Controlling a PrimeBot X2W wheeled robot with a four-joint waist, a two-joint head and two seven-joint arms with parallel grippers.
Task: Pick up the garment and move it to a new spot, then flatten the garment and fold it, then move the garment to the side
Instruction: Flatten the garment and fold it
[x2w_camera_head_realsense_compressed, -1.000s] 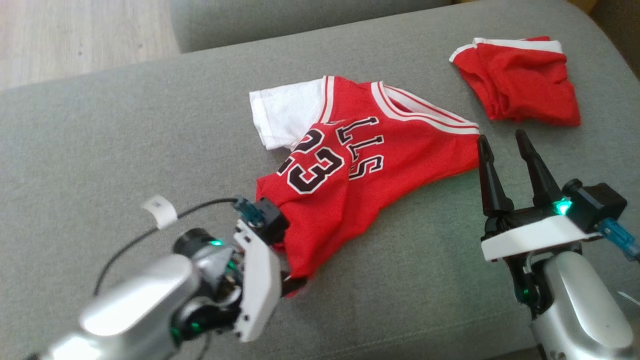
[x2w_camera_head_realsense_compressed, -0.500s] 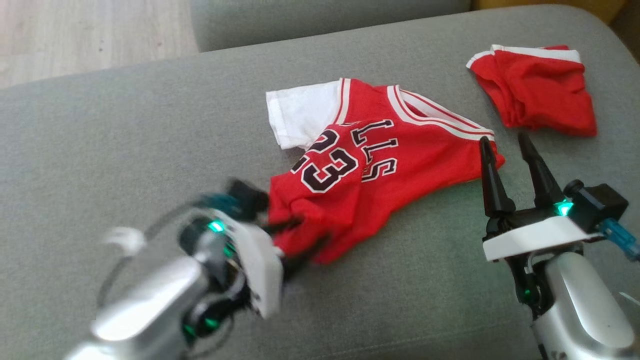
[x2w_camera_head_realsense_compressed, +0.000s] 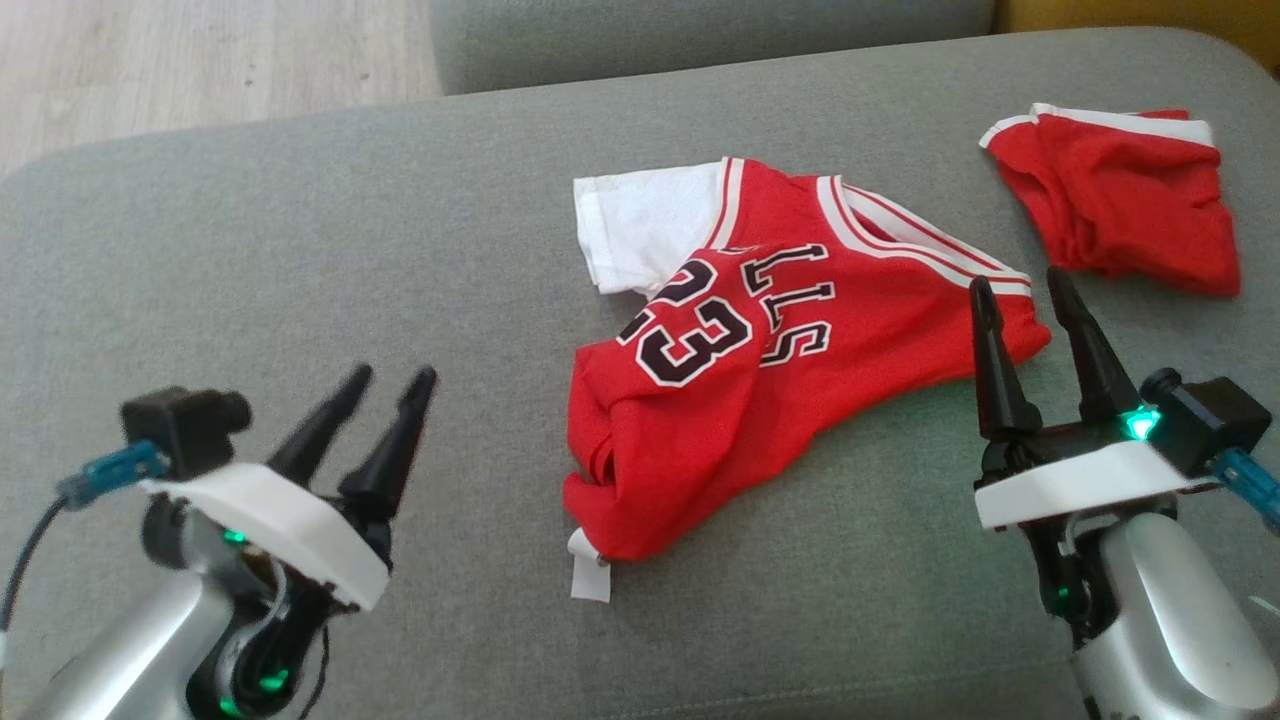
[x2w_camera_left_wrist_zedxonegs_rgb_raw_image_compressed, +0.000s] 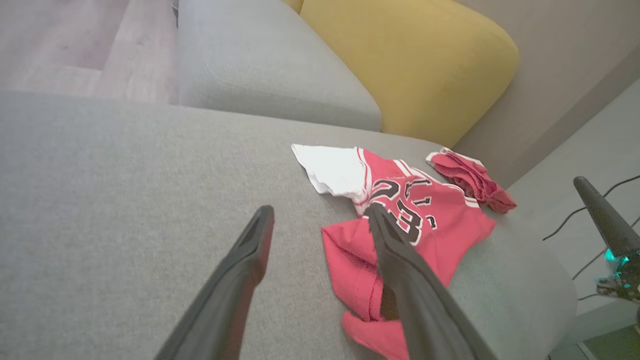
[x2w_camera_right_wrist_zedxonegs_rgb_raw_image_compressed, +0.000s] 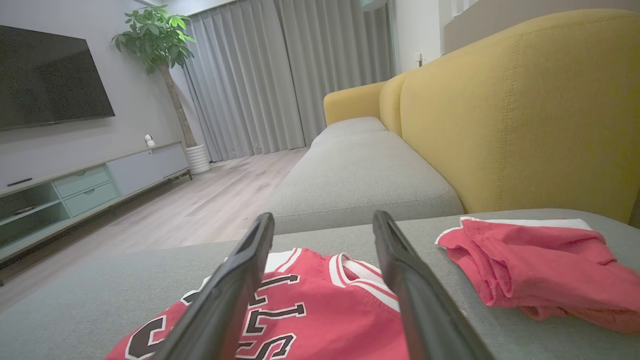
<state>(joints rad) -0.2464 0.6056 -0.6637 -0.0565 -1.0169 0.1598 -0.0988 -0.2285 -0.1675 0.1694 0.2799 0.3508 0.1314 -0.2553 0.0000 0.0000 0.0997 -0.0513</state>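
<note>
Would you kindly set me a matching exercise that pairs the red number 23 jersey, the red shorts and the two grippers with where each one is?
Column one:
1. red basketball jersey with a black 23
2. crumpled red shorts with white trim
3. left gripper
4. right gripper

Column two:
A. lies at the far right of the grey seat cushion
B. open over bare cushion, left of both garments
C. lies rumpled mid-cushion, one white sleeve showing
D. open, fingertips by the jersey's right edge in the head view

Pairs: 1-C, 2-A, 3-B, 4-D
</note>
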